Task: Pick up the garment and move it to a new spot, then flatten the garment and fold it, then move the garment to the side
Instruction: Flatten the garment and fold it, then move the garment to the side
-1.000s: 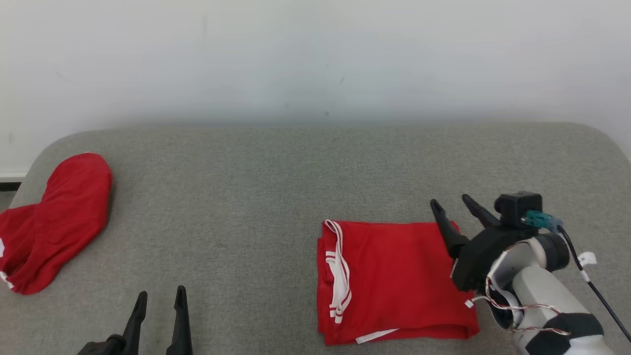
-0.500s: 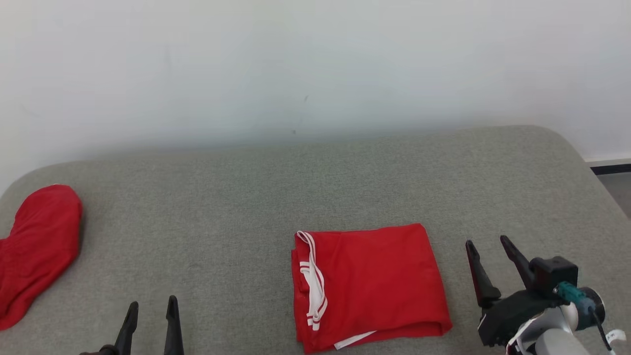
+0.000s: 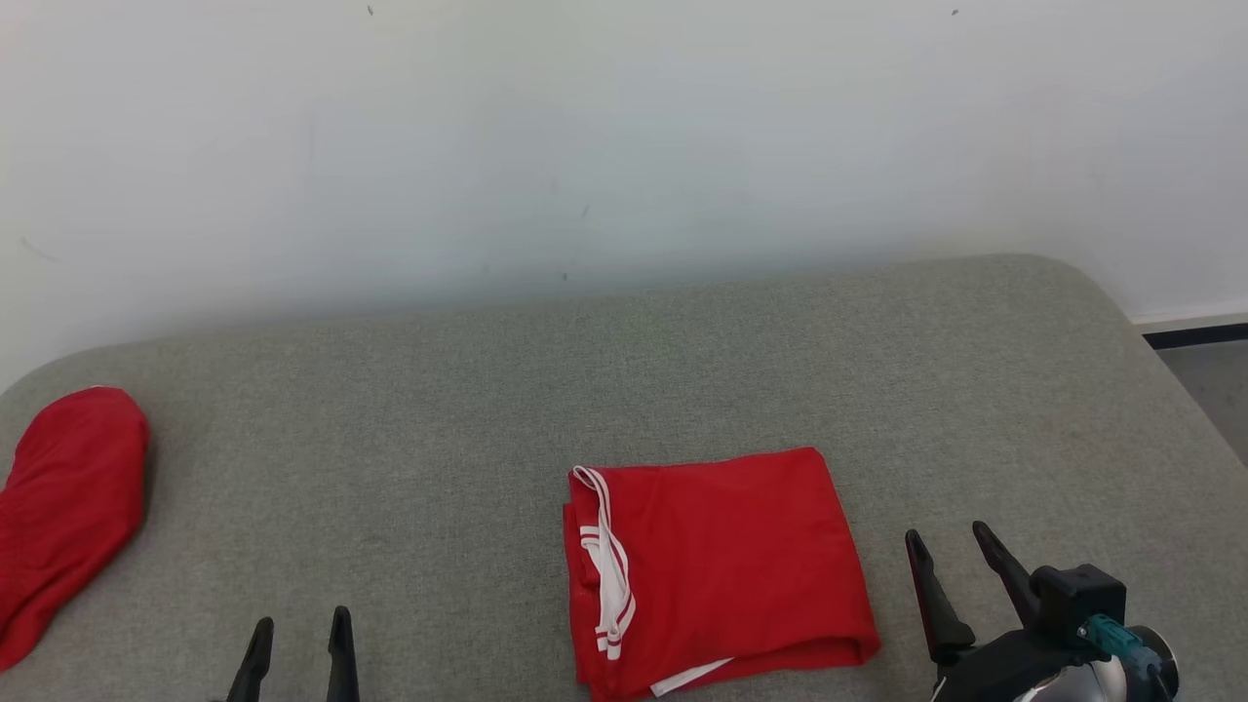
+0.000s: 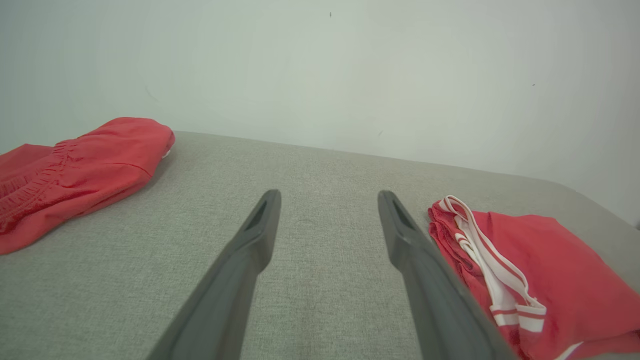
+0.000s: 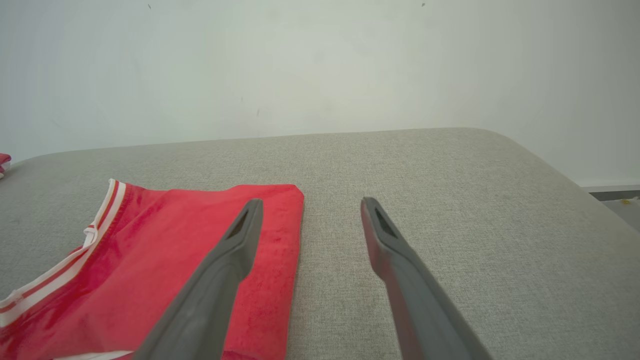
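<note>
The red garment (image 3: 717, 565) with white stripe trim lies folded flat on the grey cushioned surface (image 3: 624, 390), right of centre near the front. It also appears in the left wrist view as the garment (image 4: 540, 265) and in the right wrist view as the garment (image 5: 165, 250). My right gripper (image 3: 944, 539) hovers open just right of the garment, apart from it, nothing between its fingers. My left gripper (image 3: 299, 627) is open at the lower left, well clear of the cloth. In the wrist views the left gripper (image 4: 327, 197) and right gripper (image 5: 310, 205) both stand wide and empty.
A second red cloth (image 3: 63, 507) lies bunched at the surface's far left edge, seen too as the red cloth (image 4: 75, 170). A pale wall (image 3: 624, 146) backs the surface. The surface's rounded right corner drops to a floor strip (image 3: 1209, 375).
My right gripper has drawn back off the garment's right edge, down and to the right. The head view has shifted, so everything sits further left and lower. The garment lies as it did.
</note>
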Available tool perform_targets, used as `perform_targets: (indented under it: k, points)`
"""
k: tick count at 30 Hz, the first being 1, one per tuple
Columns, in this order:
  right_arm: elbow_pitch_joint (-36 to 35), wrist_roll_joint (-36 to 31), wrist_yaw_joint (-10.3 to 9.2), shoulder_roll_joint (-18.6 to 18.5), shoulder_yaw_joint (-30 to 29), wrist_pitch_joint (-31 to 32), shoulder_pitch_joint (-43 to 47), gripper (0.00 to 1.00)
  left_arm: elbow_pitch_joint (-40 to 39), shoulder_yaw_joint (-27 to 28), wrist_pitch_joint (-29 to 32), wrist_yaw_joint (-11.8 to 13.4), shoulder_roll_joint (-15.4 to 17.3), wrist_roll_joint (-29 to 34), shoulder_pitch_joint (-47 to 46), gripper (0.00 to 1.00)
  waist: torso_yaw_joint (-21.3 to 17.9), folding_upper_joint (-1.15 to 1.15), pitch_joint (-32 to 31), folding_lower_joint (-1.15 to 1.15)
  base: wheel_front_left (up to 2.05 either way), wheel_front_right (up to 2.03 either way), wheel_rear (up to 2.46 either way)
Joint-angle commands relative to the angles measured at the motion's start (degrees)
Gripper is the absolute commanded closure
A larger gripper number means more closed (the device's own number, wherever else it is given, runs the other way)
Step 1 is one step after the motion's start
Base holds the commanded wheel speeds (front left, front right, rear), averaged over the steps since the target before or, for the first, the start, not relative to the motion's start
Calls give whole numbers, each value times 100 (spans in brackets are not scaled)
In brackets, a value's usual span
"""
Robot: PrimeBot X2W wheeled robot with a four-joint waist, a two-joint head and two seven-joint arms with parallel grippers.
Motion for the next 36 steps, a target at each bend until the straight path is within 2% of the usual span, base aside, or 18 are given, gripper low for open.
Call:
perform_targets:
  k: [1,26,30,33,34,36]
  points:
    - [-33,-17,-15,8,-31,-9,79,0,1,-6,-4,2,2,26,99,0,9,0,4,0,0,0,0]
    - [-186,133,-15,90,-139,201,116,0,-90,-103,-4,141,2,-39,195,0,173,0,43,0,0,0,0]
    - [-121,410,-14,34,-179,511,-5,0,-62,-225,-4,166,2,-66,151,0,330,0,57,0,0,0,0]
    - [-25,662,-15,-42,-249,1086,-190,0,-96,-290,-4,194,3,-56,124,0,456,0,104,0,0,0,0]
    - [-25,662,-15,-42,-249,1086,-190,0,-96,-290,-4,194,3,-56,124,0,456,0,104,0,0,0,0]
    - [128,816,-14,-50,-350,1598,-358,0,-126,-330,-4,211,1,-49,111,0,553,0,156,0,0,0,0]
